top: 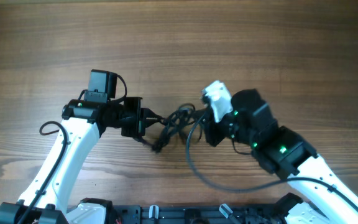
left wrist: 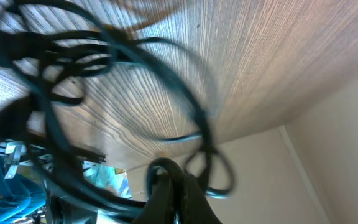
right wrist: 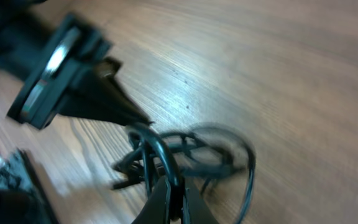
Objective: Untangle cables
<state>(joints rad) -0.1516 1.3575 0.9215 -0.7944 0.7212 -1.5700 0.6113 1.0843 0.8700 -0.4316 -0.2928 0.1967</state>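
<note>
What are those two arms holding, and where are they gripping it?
The tangled black cables. The left gripper appears to pinch a loop at the tangle's left edge in its jaws; the right gripper pinches one on the right side.

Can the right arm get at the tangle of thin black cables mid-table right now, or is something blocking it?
Likely yes. The right gripper sits at the tangle of thin black cables, seemingly pinching a strand. The left gripper holds the far side, leaving its approach free.
</note>
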